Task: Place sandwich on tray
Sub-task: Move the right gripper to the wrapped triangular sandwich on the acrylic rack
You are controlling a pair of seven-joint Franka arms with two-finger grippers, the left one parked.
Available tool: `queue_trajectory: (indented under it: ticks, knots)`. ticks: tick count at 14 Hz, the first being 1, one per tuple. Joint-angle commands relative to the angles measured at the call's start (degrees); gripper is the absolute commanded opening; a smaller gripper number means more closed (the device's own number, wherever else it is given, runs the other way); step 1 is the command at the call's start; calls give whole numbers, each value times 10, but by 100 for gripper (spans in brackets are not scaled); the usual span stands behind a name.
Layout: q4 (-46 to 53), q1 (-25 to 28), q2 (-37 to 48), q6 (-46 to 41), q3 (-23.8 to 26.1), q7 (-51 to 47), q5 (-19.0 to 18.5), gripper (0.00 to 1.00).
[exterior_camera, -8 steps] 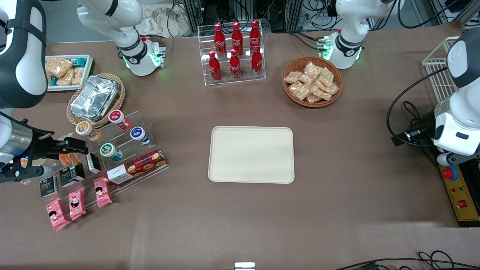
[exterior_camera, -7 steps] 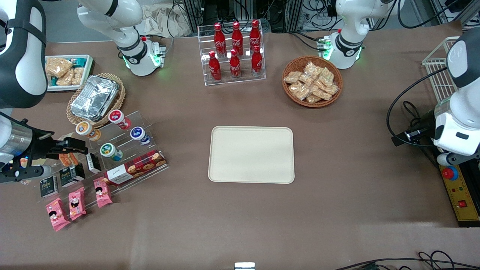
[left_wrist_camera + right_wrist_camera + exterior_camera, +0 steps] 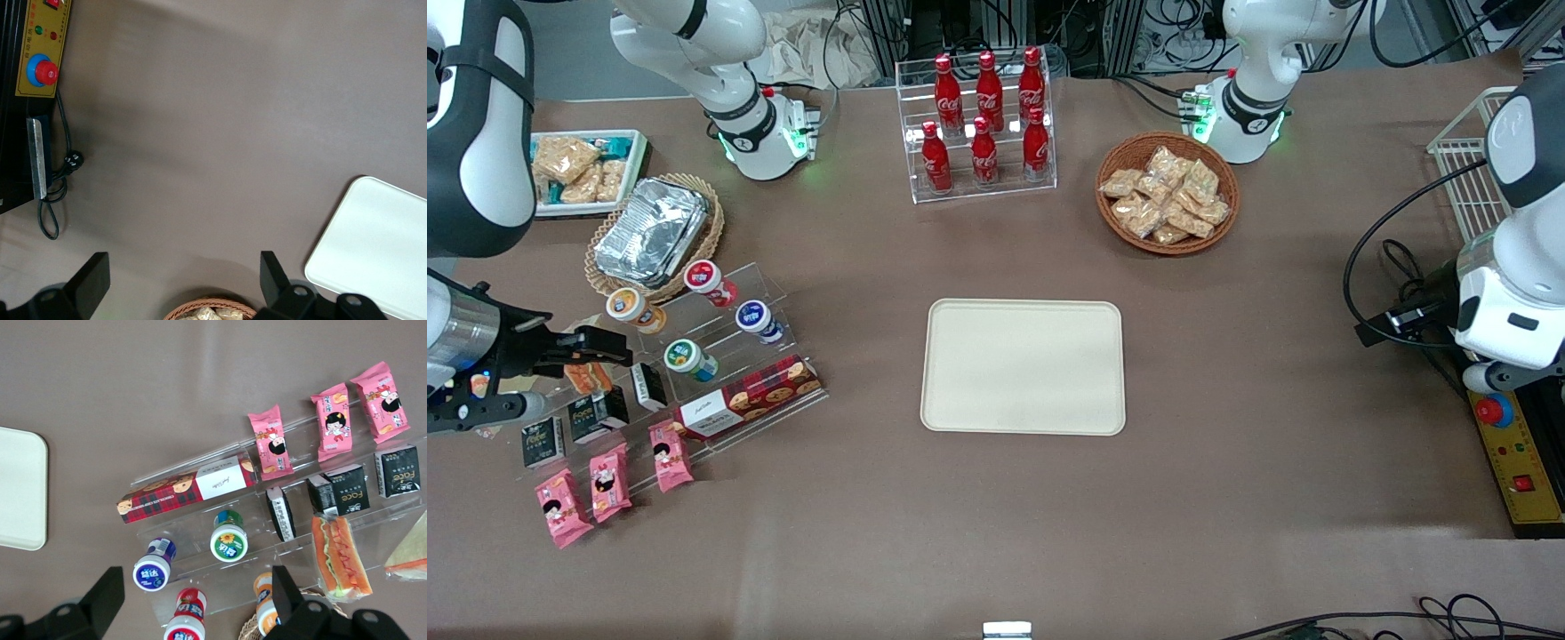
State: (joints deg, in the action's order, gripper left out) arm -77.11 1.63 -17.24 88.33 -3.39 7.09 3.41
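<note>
The gripper [image 3: 193,587], fingers apart and empty, has edged slightly along above the clear stepped stand [image 3: 297,543] toward the sandwich [image 3: 408,555], which seems to lie at that stand's working-arm end, so the pick is only being lined up.

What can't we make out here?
- sandwich: right wrist view, cut by the picture edge; front view, mostly under the working arm.
- orange-sided wedge: front view, partly covered by the open hand above the acrylic stand.
- tray: both wrist views, cut by the edge.
</note>
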Motion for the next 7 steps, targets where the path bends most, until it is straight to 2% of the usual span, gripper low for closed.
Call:
queue_trajectory:
  ticks: [1, 7]
  knots:
    - [-6, -17, 10, -5, 5, -6, -9, 98]
    - [-14, -60, 10, -4, 1, -3, -10, 98]
